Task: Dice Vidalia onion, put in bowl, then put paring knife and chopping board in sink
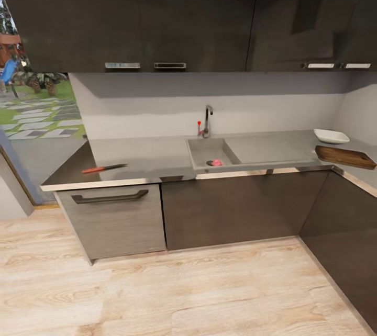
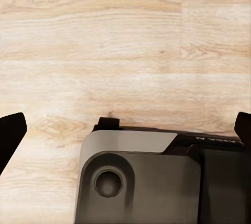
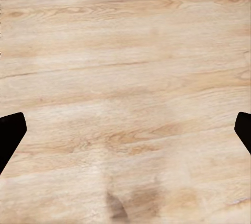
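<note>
Kitchen corner seen from a few steps back, with nothing of the task begun. Small pinkish onion (image 1: 215, 163) lying in the sink (image 1: 201, 152), near the drain. Knife (image 1: 103, 168) flat on the grey countertop (image 1: 152, 155), well left of the sink. Wooden board (image 1: 345, 157) and white bowl (image 1: 331, 136) far right on the same worktop, bowl just behind the board. Left gripper (image 2: 125, 130) and right gripper (image 3: 125, 130) both spread wide, holding nothing, aimed down at the pale wood floor (image 1: 157, 294). All 4 steps left: fetching, dicing, filling the bowl, clearing into the sink.
</note>
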Robot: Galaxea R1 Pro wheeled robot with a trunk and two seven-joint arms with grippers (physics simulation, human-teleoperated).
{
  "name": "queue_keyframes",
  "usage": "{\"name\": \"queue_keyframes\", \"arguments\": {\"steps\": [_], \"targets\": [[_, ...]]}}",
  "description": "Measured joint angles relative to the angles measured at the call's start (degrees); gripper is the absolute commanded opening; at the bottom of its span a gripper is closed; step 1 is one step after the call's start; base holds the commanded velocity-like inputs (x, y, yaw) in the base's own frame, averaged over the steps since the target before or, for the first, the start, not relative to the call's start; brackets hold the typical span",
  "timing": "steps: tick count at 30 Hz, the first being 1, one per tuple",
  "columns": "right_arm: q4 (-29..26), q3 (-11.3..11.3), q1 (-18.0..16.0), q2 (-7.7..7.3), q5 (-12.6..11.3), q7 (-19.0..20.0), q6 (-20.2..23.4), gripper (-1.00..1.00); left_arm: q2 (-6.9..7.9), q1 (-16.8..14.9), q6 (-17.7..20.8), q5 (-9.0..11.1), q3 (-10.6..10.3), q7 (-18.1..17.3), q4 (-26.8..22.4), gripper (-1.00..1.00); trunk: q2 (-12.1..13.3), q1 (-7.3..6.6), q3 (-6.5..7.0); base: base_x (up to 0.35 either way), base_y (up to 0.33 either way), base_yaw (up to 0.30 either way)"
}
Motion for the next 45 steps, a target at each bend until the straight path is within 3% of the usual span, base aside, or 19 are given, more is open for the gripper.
{"name": "queue_keyframes", "arguments": {"steps": [45], "targets": [[0.0, 0.0, 0.0, -0.01, 0.0, 0.0, 0.0, 1.0, -0.06, 0.0, 0.0, 0.0, 0.0, 0.1, 0.0, 1.0, 18.1, -9.89, 8.1, 0.0, 0.0, 0.0]]}}
